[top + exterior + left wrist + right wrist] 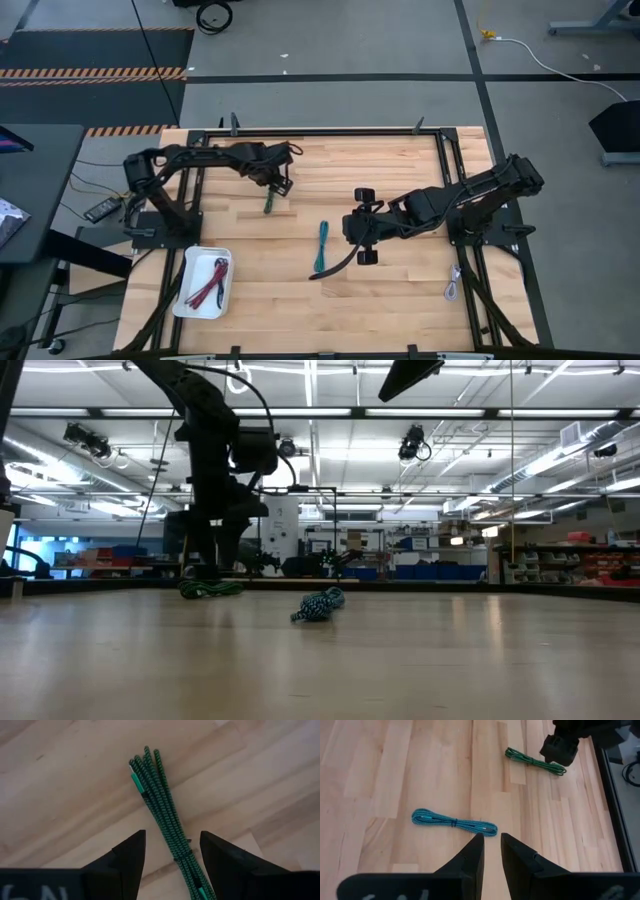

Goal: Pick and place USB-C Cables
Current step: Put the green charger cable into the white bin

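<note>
A green cable bundle (159, 805) lies flat on the wooden table (400, 300), left of its middle toward the far side (269, 203). My left gripper (172, 847) hangs over it, pointing down and open. One finger stands on each side of the bundle's far half, apart from it. A teal cable bundle (322, 246) lies flat at the table's middle (454, 822). My right gripper (491, 842) is raised just right of it, open by a narrow gap with nothing between the fingers.
A white tray (188, 300) at the near left holds red and dark cables (208, 282). A pale grey cable (452, 285) lies by the right frame rail. A dark cord (335, 268) hangs from my right gripper above the table. Bare wood lies along the near edge.
</note>
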You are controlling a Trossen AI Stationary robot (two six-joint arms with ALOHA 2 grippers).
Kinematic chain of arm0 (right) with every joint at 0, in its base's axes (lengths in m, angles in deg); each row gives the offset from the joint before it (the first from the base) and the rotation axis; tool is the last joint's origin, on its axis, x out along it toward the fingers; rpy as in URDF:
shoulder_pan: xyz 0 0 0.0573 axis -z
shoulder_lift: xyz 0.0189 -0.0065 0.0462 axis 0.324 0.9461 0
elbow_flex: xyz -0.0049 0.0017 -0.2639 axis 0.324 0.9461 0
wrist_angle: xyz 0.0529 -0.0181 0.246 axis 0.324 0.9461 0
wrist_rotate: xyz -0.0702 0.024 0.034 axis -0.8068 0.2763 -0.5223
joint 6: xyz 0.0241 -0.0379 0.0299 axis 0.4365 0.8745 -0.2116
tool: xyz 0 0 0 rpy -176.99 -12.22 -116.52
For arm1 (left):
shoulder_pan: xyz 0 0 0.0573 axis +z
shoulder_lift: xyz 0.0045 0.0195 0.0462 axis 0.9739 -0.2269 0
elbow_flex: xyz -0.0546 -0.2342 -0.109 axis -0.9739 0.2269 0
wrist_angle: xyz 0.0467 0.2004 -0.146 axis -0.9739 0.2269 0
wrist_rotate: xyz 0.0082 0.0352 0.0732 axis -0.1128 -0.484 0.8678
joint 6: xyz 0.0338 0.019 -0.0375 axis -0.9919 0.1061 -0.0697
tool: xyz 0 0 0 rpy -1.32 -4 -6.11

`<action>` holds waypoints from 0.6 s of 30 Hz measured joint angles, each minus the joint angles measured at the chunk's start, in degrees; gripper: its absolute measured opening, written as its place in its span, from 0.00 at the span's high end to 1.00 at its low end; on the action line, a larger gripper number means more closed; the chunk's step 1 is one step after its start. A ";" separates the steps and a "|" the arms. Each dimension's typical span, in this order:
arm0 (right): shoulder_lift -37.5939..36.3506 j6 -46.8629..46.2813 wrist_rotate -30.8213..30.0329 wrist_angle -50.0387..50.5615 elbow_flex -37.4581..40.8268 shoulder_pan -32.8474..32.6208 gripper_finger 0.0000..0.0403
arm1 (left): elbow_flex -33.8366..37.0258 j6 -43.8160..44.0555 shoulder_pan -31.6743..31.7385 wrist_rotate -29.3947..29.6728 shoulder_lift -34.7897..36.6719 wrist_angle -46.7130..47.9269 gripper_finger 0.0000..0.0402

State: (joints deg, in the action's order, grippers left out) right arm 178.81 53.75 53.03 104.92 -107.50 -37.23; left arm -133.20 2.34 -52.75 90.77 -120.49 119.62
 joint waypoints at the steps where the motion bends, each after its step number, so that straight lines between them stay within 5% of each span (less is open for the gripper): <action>1: 0.00 0.00 -0.01 0.01 0.00 0.00 0.82 | 0.00 0.21 0.01 -0.31 -0.43 -0.09 0.51; 18: 0.00 0.00 -0.01 -0.05 0.00 0.02 0.82 | 0.07 -4.77 -0.80 -1.38 -7.77 -2.39 0.57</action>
State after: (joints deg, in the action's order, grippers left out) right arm 178.81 53.75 53.02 104.87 -107.50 -37.21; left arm -133.13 -2.43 -53.55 89.38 -128.26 117.23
